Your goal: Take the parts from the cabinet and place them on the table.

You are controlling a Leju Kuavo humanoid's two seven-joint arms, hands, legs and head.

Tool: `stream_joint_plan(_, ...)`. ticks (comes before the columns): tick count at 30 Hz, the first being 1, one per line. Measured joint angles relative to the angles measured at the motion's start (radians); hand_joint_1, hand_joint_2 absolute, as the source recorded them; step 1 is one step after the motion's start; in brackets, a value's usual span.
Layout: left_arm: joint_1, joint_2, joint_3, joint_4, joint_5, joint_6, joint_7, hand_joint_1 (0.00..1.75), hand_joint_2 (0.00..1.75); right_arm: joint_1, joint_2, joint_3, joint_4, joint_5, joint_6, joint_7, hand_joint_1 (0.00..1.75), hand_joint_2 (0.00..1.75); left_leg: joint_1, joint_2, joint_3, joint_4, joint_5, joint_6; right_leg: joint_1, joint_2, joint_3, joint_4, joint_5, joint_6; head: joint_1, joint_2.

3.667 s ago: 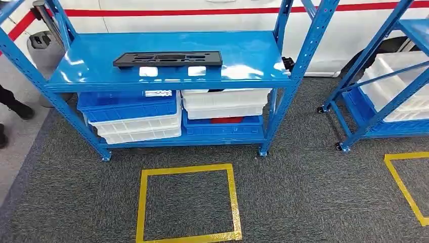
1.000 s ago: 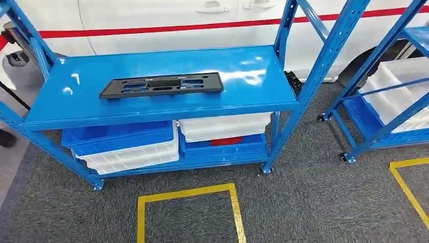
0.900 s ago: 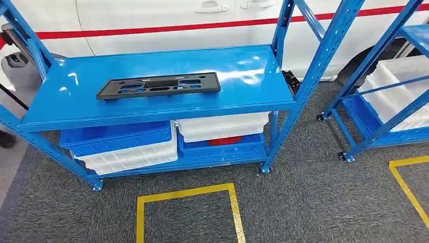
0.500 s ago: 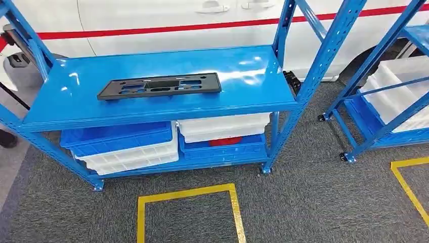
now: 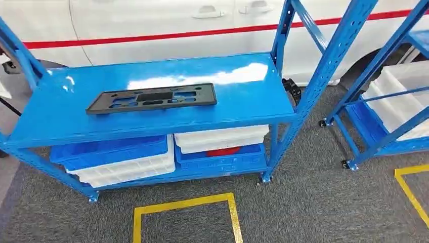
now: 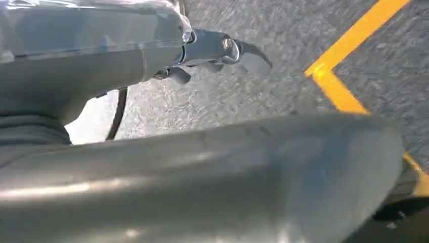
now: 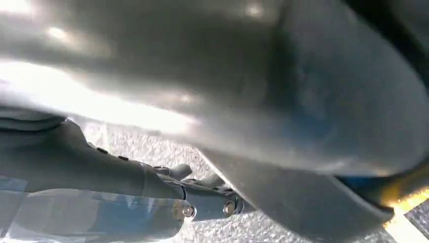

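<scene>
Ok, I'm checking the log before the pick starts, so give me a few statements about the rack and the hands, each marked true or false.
1. A black flat part lies on the rack's top shelf. True.
2. The left robot hand holds the black part. False: it hangs over the grey carpet, holding nothing.
3. Blue and white bins sit on the lower shelf. True.
4. The black part stands upright against a post. False: it lies flat.
5. A yellow tape square marks the floor in front of the rack. True.
</scene>
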State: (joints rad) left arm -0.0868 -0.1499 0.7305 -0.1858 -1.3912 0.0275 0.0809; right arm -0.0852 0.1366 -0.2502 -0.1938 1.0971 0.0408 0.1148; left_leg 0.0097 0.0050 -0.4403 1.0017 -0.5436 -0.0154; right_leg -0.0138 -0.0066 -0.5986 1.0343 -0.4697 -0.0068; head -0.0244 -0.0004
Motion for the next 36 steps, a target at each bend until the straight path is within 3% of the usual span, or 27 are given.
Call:
stream_joint_plan(1,-0.003,0.000,0.000,0.000,0.000,0.000,0.000,0.00,0.00,0.000,0.000,0.000,0.000,0.000,0.000,0.000,0.00,0.00,0.001,0.000,-0.012,0.036,0.012,-0.004,-0.004,0.005,0.020,-0.001,-0.007,-0.008,0.000,0.000)
stream_joint_plan(2,-0.006,0.000,0.000,0.000,-0.001,-0.002,0.000,0.00,0.00,0.003,0.002,0.000,0.000,0.000,0.000,0.000,0.00,0.00,0.003,0.000,-0.045,0.098,0.036,-0.008,-0.005,0.003,0.038,-0.012,-0.019,-0.012,0.000,0.000)
stream_joint_plan(3,-0.009,0.000,0.000,0.000,-0.001,-0.003,0.000,0.00,0.00,0.003,0.002,0.000,0.000,0.001,0.001,0.000,0.00,0.00,0.003,-0.001,-0.095,0.180,0.052,-0.012,-0.005,0.001,0.059,-0.020,-0.031,-0.016,-0.001,0.000)
stream_joint_plan(4,-0.009,0.000,0.000,0.000,-0.001,-0.008,0.000,0.00,0.00,0.004,0.002,0.000,0.000,0.003,0.004,0.002,0.00,0.00,0.003,0.000,-0.153,0.252,0.039,-0.014,-0.005,0.001,0.080,-0.028,-0.041,-0.020,0.000,0.000)
stream_joint_plan(6,0.000,0.000,0.001,0.000,0.002,-0.016,0.000,0.00,0.00,0.007,0.003,0.000,0.001,0.006,0.007,0.010,0.00,0.00,0.003,-0.001,-0.243,0.326,-0.049,-0.015,-0.003,0.006,0.129,-0.046,-0.068,-0.022,-0.001,0.000)
stream_joint_plan(7,0.005,0.000,0.002,0.000,0.002,-0.015,0.002,0.00,0.00,0.009,0.003,0.000,0.001,0.009,0.008,0.011,0.00,0.00,0.003,-0.001,-0.271,0.319,-0.091,-0.012,-0.003,0.011,0.158,-0.055,-0.083,-0.023,0.000,0.000)
stream_joint_plan(8,0.009,0.000,0.002,0.000,0.003,-0.015,0.002,0.00,0.00,0.011,0.003,0.000,0.001,0.013,0.009,0.013,0.00,0.00,0.002,-0.001,-0.287,0.291,-0.115,-0.008,-0.002,0.015,0.187,-0.064,-0.098,-0.022,0.000,0.000)
stream_joint_plan(9,0.012,0.000,0.003,0.000,0.006,-0.013,0.003,0.00,0.00,0.013,0.002,0.000,0.001,0.017,0.009,0.014,0.00,0.00,0.001,-0.001,-0.294,0.246,-0.114,-0.004,-0.001,0.017,0.216,-0.073,-0.113,-0.021,0.000,0.000)
stream_joint_plan(10,0.016,0.000,0.005,0.000,0.006,-0.010,0.003,0.00,0.00,0.015,0.002,0.000,0.001,0.021,0.010,0.014,0.00,0.00,-0.003,-0.002,-0.297,0.176,-0.059,0.008,0.003,0.017,0.255,-0.080,-0.129,-0.019,0.000,0.000)
stream_joint_plan(11,0.021,0.000,0.007,0.000,0.006,-0.006,0.002,0.00,0.00,0.023,0.003,0.000,0.003,0.024,0.012,0.017,0.00,0.00,-0.010,-0.007,-0.304,0.105,0.070,0.026,0.002,0.019,0.272,-0.084,-0.150,-0.016,0.000,0.000)
stream_joint_plan(12,0.028,0.006,0.011,0.000,0.005,-0.006,0.002,0.00,0.00,0.020,0.006,0.000,0.011,0.028,0.014,0.019,0.00,0.00,-0.022,-0.016,-0.317,0.026,0.262,0.044,0.003,0.019,0.289,-0.077,-0.169,-0.012,0.000,0.000)
stream_joint_plan(13,0.026,0.005,0.012,0.000,0.005,-0.006,0.001,0.00,0.00,0.013,0.006,0.000,0.010,0.030,0.015,0.020,0.00,0.00,-0.025,-0.021,-0.313,0.045,0.251,0.036,0.004,0.028,0.287,-0.066,-0.181,0.000,-0.001,0.000)
stream_joint_plan(14,0.027,0.005,0.013,0.000,0.005,-0.006,0.002,0.00,0.00,0.010,0.007,0.000,0.010,0.032,0.015,0.020,0.00,0.00,-0.025,-0.021,-0.316,0.047,0.251,0.037,0.002,0.027,0.297,-0.070,-0.194,0.008,0.001,0.000)
stream_joint_plan(15,0.019,0.004,0.014,0.000,0.005,-0.005,0.003,0.00,0.00,0.007,0.006,0.000,0.010,0.034,0.014,0.020,0.00,0.00,-0.035,-0.023,-0.315,0.071,0.228,0.047,-0.007,0.029,0.310,-0.087,-0.202,0.018,-0.004,0.000)
stream_joint_plan(16,0.009,0.004,0.016,0.000,0.005,-0.005,0.003,0.00,0.00,-0.006,0.006,0.000,0.009,0.036,0.014,0.021,0.00,0.00,-0.034,-0.024,-0.304,0.066,0.210,0.056,-0.007,0.030,0.338,-0.110,-0.218,0.029,-0.003,0.000)
stream_joint_plan(17,0.002,0.004,0.017,-0.001,0.005,-0.005,0.008,0.00,0.00,-0.009,0.006,0.000,0.004,0.036,0.015,0.021,0.00,0.00,-0.024,-0.023,-0.285,0.052,0.198,0.060,-0.010,0.024,0.363,-0.121,-0.231,0.028,-0.002,0.000)
stream_joint_plan(18,-0.003,0.004,0.018,-0.001,0.006,-0.005,0.012,0.00,0.00,-0.011,0.006,0.000,0.005,0.037,0.017,0.023,0.00,0.00,-0.023,-0.023,-0.271,0.046,0.189,0.064,-0.007,0.017,0.341,-0.072,-0.246,0.032,-0.003,0.000)
stream_joint_plan(21,-0.009,0.000,0.019,-0.001,0.005,-0.003,0.015,0.00,0.00,-0.013,0.006,0.000,0.005,0.038,0.018,0.021,0.00,0.00,-0.020,-0.021,-0.241,0.035,0.163,0.064,-0.009,0.014,0.141,0.211,-0.315,0.049,-0.002,0.000)
stream_joint_plan(22,-0.007,-0.002,0.020,-0.001,0.004,0.000,0.016,0.00,0.00,-0.007,0.005,0.000,0.005,0.039,0.019,0.021,0.00,0.00,-0.020,-0.022,-0.228,0.035,0.153,0.064,-0.009,0.013,0.086,0.260,-0.302,0.052,-0.002,0.000)
stream_joint_plan(23,-0.006,-0.003,0.020,-0.001,0.002,0.001,0.016,0.00,0.00,-0.003,0.003,-0.001,0.005,0.038,0.020,0.013,0.00,0.00,-0.020,-0.023,-0.215,0.035,0.144,0.063,-0.008,0.011,0.059,0.250,-0.257,0.053,-0.002,0.000)
stream_joint_plan(24,-0.001,-0.004,0.021,-0.001,0.000,0.002,0.016,0.00,0.00,-0.008,0.002,-0.002,0.005,0.042,0.021,0.011,0.00,0.00,-0.020,-0.024,-0.200,0.035,0.135,0.062,-0.007,0.012,0.054,0.196,-0.188,0.050,-0.002,0.000)
stream_joint_plan(26,0.003,-0.008,0.023,-0.001,0.000,0.003,0.017,0.00,0.00,-0.006,0.000,-0.002,0.005,0.048,0.022,0.011,0.00,0.00,-0.020,-0.024,-0.176,0.035,0.120,0.058,-0.003,0.011,0.073,0.037,-0.048,0.039,-0.002,0.000)
stream_joint_plan(27,0.005,-0.010,0.024,0.001,0.000,0.003,0.016,0.00,0.00,-0.004,-0.002,-0.002,0.007,0.049,0.023,0.011,0.00,0.00,-0.021,-0.026,-0.169,0.032,0.118,0.054,0.006,0.010,0.074,0.034,-0.056,0.026,-0.002,0.000)
stream_joint_plan(28,0.003,-0.010,0.026,0.001,0.000,0.003,0.016,0.00,0.00,-0.004,-0.002,-0.002,0.008,0.051,0.023,0.011,0.00,0.00,-0.021,-0.030,-0.174,0.035,0.116,0.048,0.009,0.010,0.081,0.004,-0.050,0.018,-0.002,0.000)
stream_joint_plan(29,0.002,-0.010,0.027,0.001,-0.001,0.003,0.016,0.00,0.00,-0.006,-0.002,-0.002,0.008,0.052,0.023,0.011,0.00,0.00,-0.020,-0.028,-0.181,0.038,0.115,0.045,0.008,0.011,0.088,-0.018,-0.065,0.011,-0.002,0.000)
stream_joint_plan(30,0.001,-0.009,0.027,0.001,-0.003,0.003,0.015,0.00,0.00,-0.006,-0.001,-0.002,0.008,0.051,0.022,0.008,0.00,0.00,-0.024,-0.027,-0.181,0.036,0.113,0.050,0.006,0.015,0.087,-0.018,-0.063,0.012,-0.002,0.000)
stream_joint_plan(36,0.000,-0.009,0.028,0.001,-0.009,0.002,0.011,0.00,0.00,-0.006,0.000,-0.002,0.008,0.059,0.010,-0.003,0.00,0.00,-0.022,-0.024,-0.167,0.031,0.108,0.042,0.009,0.015,0.097,-0.018,-0.072,0.003,-0.002,0.000)
